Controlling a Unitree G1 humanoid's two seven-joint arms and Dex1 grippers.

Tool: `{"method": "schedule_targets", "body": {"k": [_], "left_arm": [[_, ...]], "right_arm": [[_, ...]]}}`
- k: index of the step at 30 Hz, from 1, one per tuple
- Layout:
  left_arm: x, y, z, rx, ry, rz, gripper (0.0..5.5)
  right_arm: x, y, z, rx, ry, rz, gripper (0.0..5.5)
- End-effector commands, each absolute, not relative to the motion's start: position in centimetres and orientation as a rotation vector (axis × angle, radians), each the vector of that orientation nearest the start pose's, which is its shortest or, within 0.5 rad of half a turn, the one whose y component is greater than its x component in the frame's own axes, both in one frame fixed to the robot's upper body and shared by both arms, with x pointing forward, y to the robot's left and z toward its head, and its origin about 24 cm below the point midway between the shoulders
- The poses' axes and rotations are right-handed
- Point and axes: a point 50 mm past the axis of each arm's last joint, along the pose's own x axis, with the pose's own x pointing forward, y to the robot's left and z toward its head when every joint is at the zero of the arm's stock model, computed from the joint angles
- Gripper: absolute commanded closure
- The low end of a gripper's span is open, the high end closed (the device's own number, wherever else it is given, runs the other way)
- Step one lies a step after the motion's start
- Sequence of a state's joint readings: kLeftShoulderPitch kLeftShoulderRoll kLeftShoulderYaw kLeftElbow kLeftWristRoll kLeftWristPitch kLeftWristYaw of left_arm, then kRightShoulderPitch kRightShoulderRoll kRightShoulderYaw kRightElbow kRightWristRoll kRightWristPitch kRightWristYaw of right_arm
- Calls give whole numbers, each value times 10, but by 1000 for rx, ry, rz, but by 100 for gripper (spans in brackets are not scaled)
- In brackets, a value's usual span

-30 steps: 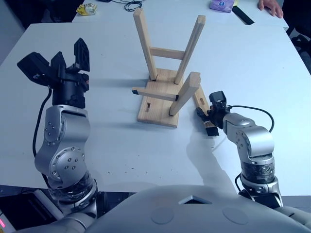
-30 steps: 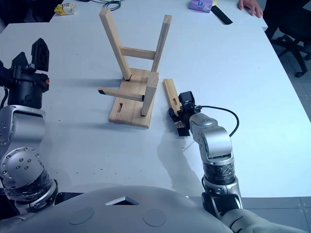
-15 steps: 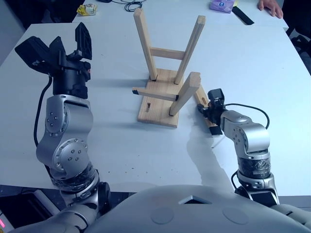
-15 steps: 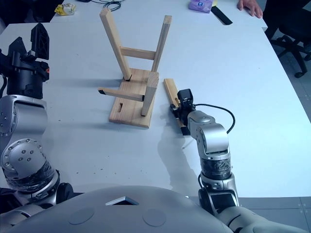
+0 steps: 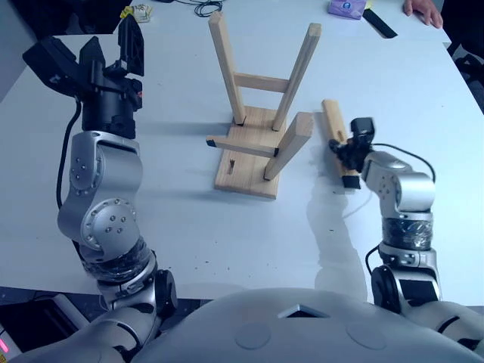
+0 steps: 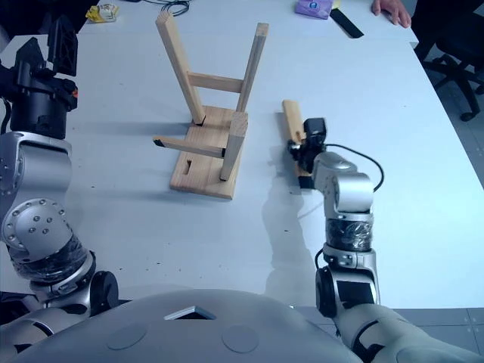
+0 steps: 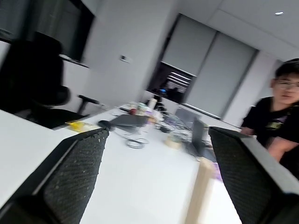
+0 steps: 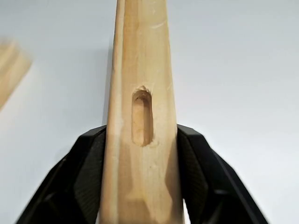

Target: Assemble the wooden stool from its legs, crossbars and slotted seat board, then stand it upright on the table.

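We have three legs (image 5: 227,68) and two crossbars (image 5: 261,82) standing in the upturned seat board (image 5: 236,172) mid-table, leaving the fourth leg (image 5: 333,127), pinched in our right claw (image 5: 349,153), now carried farther right of the board, while our spread left claw (image 5: 97,57) has risen.

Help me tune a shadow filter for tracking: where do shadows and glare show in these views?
Left eye view: the stool throws a soft shadow on the table toward the robot's left, no glare patch there. Right wrist view: the leg in the right pincer has a faint shadow along one side. Left wrist view: a ceiling lamp glows bright.
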State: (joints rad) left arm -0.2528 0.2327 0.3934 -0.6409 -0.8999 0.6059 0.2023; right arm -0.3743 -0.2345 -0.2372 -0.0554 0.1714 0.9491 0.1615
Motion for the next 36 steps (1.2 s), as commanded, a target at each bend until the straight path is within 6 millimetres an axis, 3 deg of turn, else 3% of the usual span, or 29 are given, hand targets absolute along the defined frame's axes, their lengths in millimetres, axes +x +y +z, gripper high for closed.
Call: {"method": "schedule_targets", "body": {"k": [1, 4, 6, 10, 14, 18, 22, 36], "left_arm": [[247, 217, 215, -567, -289, -251, 154], [243, 204, 222, -597, -267, -449, 154], [238, 187, 229, -618, -264, -618, 154], [233, 156, 240, -726, -248, -893, 154], [230, 140, 253, -853, -264, -1029, 154], [223, 136, 266, -989, -289, -1125, 154], [213, 134, 274, -997, -277, -1227, 154], [202, 129, 274, -920, -225, -1371, 154]], "right_arm": [[332, -235, 174, 257, 104, 96, 344], [331, -219, 232, 460, -98, 370, 344], [320, -195, 255, 510, -148, 609, 344], [293, -140, 268, 534, -124, 1020, 344], [274, -107, 272, 568, -89, 1277, 344], [266, -99, 275, 633, -67, 1421, 344], [255, -102, 275, 650, -56, 1542, 344], [237, -96, 261, 620, 130, 1758, 344]]}}
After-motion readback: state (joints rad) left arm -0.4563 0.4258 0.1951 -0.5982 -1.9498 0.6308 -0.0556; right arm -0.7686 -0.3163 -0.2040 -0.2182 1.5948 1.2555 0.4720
